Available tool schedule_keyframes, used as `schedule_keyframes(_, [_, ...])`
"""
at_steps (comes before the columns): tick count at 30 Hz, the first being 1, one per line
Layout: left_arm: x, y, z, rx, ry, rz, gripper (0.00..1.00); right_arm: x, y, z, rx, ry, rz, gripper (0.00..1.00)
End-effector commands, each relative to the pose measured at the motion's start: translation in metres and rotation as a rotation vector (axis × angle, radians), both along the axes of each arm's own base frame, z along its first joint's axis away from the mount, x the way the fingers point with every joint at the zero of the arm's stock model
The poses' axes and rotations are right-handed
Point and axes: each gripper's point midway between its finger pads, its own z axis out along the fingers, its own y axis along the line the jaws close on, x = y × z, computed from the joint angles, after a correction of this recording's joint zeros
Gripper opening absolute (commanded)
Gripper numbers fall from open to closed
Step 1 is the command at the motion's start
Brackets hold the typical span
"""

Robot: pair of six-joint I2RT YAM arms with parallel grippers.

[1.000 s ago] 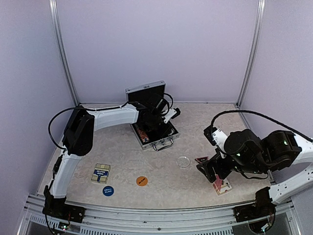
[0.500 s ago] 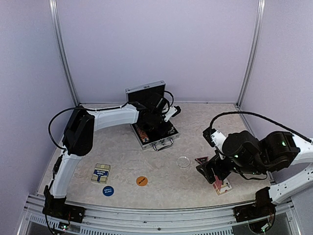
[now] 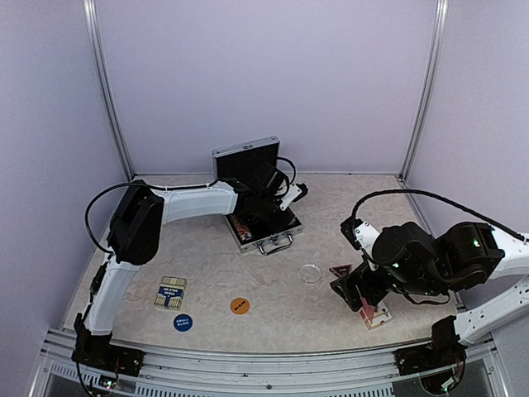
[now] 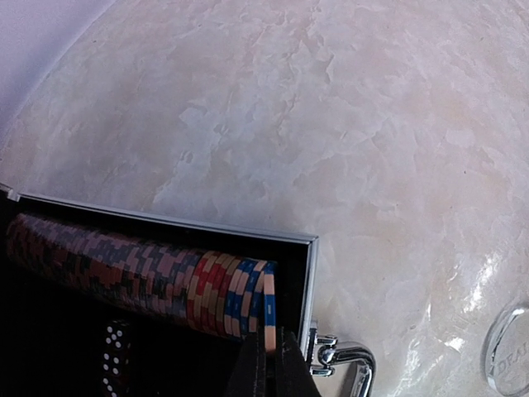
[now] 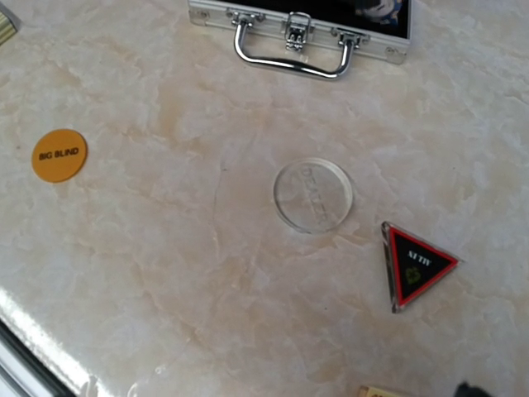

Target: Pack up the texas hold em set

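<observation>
The briefcase (image 3: 240, 164) stands open at the back middle of the bench (image 3: 273, 277), lid upright; its chip row (image 4: 140, 277) lies in the black lining; the left end effector (image 4: 266, 368) is closed, tips at the row's end near the handle (image 5: 285, 62); whether it pinches a chip I cannot tell. A sideways nudge there could probably topple the chips or skid the light case. The right end effector (image 3: 347, 291), spread open and empty, hovers near the triangle (image 5: 416, 266) and clear disc (image 5: 313, 194); flat pieces may slide away rather than lift.
</observation>
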Motion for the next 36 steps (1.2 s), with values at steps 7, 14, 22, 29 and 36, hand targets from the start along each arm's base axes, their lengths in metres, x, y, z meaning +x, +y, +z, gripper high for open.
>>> schedule_keyframes(7, [0.002,-0.001,0.009,-0.042,-0.037,0.020,0.00,0.002,0.001,0.004,0.003,0.000,-0.010,1.00])
schedule_keyframes(14, [0.006,0.001,-0.019,0.028,-0.007,0.014,0.02,0.002,0.002,0.005,0.001,0.000,-0.004,1.00])
schedule_keyframes(22, [0.012,0.004,-0.020,0.013,-0.004,0.055,0.31,0.002,0.004,0.007,-0.002,-0.003,0.001,1.00])
schedule_keyframes(29, [0.023,0.014,0.000,-0.004,-0.065,0.144,0.41,0.004,0.006,0.004,-0.012,-0.008,0.001,1.00])
schedule_keyframes(36, [0.036,0.033,0.057,-0.071,-0.167,0.274,0.54,0.022,-0.005,-0.016,-0.083,0.021,-0.096,1.00])
